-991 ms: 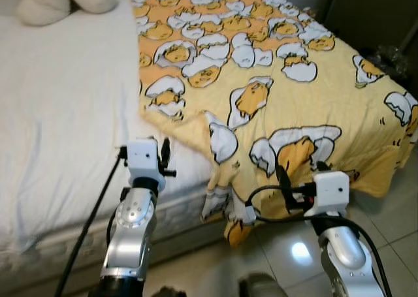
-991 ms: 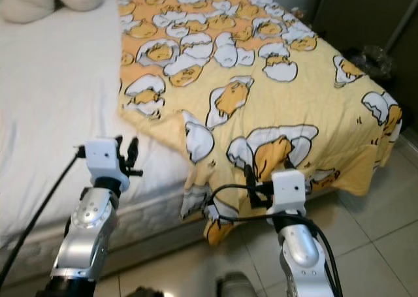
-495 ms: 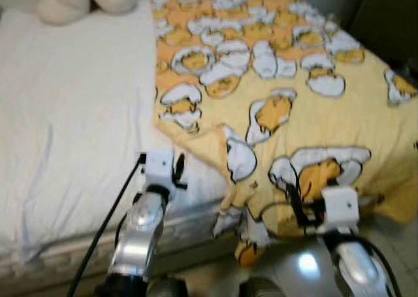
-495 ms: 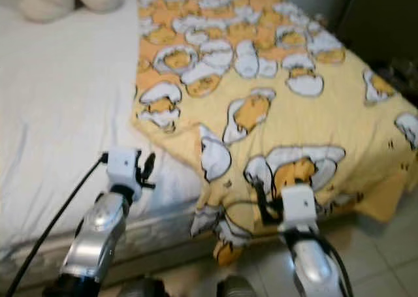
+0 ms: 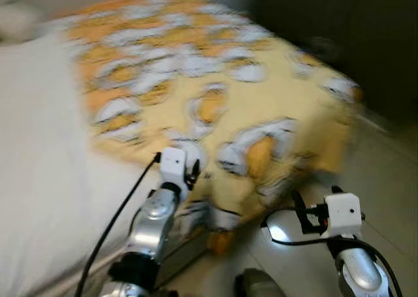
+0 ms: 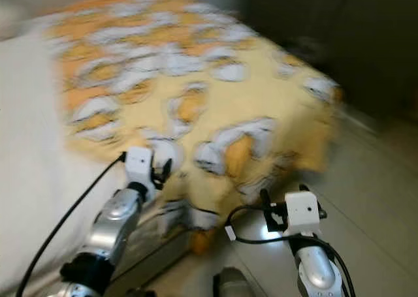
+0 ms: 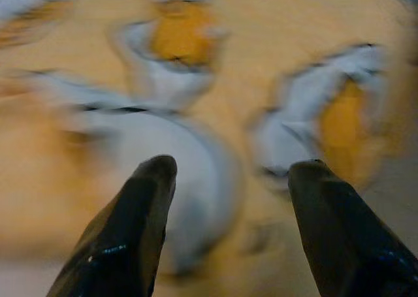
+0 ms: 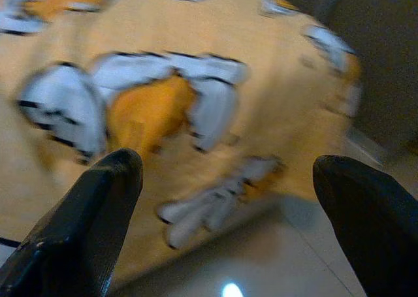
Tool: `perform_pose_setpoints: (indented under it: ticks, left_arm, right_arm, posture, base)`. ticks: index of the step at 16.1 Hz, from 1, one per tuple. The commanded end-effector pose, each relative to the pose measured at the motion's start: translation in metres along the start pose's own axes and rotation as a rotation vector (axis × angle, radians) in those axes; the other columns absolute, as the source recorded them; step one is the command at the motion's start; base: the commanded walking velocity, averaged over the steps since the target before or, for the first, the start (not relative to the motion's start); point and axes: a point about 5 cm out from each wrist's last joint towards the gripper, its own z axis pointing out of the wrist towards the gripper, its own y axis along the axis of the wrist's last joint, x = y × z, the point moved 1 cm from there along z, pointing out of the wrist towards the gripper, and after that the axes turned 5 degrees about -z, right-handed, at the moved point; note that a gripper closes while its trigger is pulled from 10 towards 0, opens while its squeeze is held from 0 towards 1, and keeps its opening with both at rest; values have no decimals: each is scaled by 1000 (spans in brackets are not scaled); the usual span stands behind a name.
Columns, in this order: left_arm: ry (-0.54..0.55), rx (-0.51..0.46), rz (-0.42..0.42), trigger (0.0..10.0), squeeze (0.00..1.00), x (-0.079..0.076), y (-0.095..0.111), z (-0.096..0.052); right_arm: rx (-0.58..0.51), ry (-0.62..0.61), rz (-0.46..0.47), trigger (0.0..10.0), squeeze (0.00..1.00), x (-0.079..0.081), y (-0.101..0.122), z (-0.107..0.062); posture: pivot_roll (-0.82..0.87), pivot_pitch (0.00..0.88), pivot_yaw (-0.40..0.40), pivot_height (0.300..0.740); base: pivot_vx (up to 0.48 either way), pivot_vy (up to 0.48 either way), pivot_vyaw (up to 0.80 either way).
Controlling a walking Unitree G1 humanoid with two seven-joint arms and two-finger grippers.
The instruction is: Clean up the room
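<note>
Now both hands hover empty at the foot of the bed, blanket not yet gripped.

Blurred head views put the yellow blanket (image 5: 215, 94) across the upper middle of the frame, its corner drooping over the bed (image 5: 39, 166) edge toward the tiled floor (image 5: 385, 173) at lower centre. Left hand (image 7: 225, 186) sits lower left of centre, fingers wide, right over the blanket's edge; right hand (image 8: 225, 179), lower right above the floor, is spread wide too, facing the hanging corner. Judging by this, the step is approaching the blanket to straighten it; next calls for closing in and pinching the edge.
</note>
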Motion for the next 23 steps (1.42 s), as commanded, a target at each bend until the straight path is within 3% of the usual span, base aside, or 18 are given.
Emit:
perform_pose_setpoints:
  ticks: [1,2,3,5,6,7,8,9,11,12,13,15,18,23]
  left_arm:
    - [-29,70,3,10000,1000,-6,-11,6]
    - [-35,82,3,10000,1000,-8,-13,7]
    - [-26,109,45,10000,0,-9,-14,13]
    - [177,35,16,10000,0,24,-1,15]
    - [215,-61,27,10000,0,33,11,11]
    - [215,-61,27,10000,0,33,11,11]
    - [230,-165,28,10000,0,37,24,4]
    - [222,-239,55,10000,1000,37,31,-8]
    - [218,-231,56,10000,1000,33,19,-24]
    - [198,-166,-1,10000,827,27,4,-29]
    - [179,-116,-33,10000,0,22,-7,-35]
    - [161,-60,-64,10000,0,17,-18,-39]
    - [108,45,-135,10000,0,5,-32,-28]
    - [16,54,-144,10000,0,-17,-26,-13]
  right_arm:
    - [-14,22,12,10000,0,5,2,1]
    - [-15,32,17,10000,0,7,2,1]
    - [-12,47,12,10000,0,10,2,2]
    - [-20,47,6,10000,0,10,5,3]
    - [-21,45,4,10000,0,8,5,2]
    - [-21,45,4,10000,0,8,5,2]
    - [-22,45,0,10000,0,8,4,0]
    - [-21,47,-2,10000,0,8,4,-3]
    - [-12,61,2,10000,0,12,1,-4]
    - [-12,76,17,10000,0,14,2,-3]
    - [-10,99,40,10000,0,16,2,-2]
    - [-2,138,52,10000,0,19,2,-1]
    - [67,255,56,10000,0,31,-9,-6]
    - [99,296,67,10000,0,36,-12,-7]
  posture:
    - [-240,63,40,704]
    - [-240,64,39,700]
    - [-246,67,38,695]
    - [-260,71,48,695]
    - [-263,74,51,695]
    - [-263,74,51,695]
    - [-260,79,56,695]
    - [-252,81,54,695]
    - [-236,89,49,695]
    - [-225,94,42,695]
    - [-225,94,42,695]
    - [-221,98,37,695]
    - [-222,107,25,695]
    - [-234,125,20,695]
  base:
    - [0,0,-613]
    - [0,0,0]
    - [0,0,0]
    - [0,0,0]
    - [0,0,0]
    - [0,0,0]
    - [0,0,0]
    - [0,0,0]
    - [0,0,0]
    - [0,0,0]
    - [0,0,0]
    - [0,0,0]
    - [0,0,0]
    - [0,0,0]
